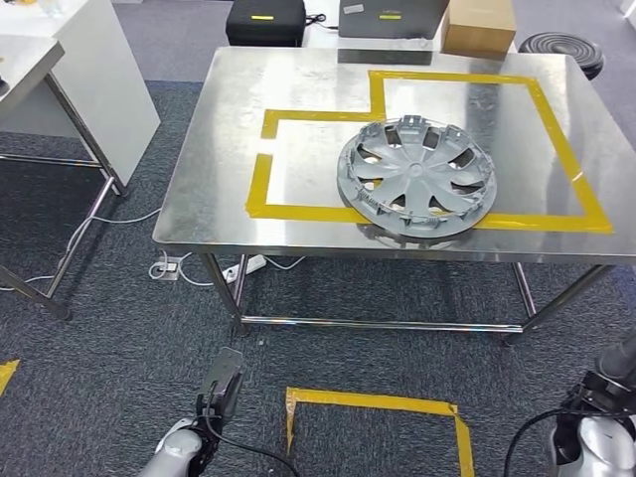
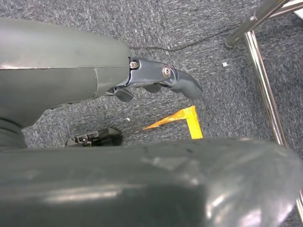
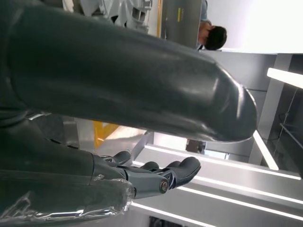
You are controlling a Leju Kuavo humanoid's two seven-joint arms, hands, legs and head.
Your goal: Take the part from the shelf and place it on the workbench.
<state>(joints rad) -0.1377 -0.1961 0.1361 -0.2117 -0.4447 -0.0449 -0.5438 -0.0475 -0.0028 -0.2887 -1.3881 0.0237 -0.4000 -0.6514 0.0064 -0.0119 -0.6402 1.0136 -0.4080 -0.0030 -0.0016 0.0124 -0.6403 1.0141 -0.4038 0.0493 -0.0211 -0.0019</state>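
— Where's the part?

— The hubcap [image 1: 417,177] lies flat on the steel workbench [image 1: 225,149], overlapping the front line of the yellow tape outline [image 1: 315,212]. I judge the placing done; the outline marks the drop zone.

— And your hands?

— I have both low, clear of the table. My left hand [image 2: 157,82] hangs over the carpet, fingers apart and straight, holding nothing. My right hand [image 3: 157,175] is likewise empty, fingers extended and slightly spread.
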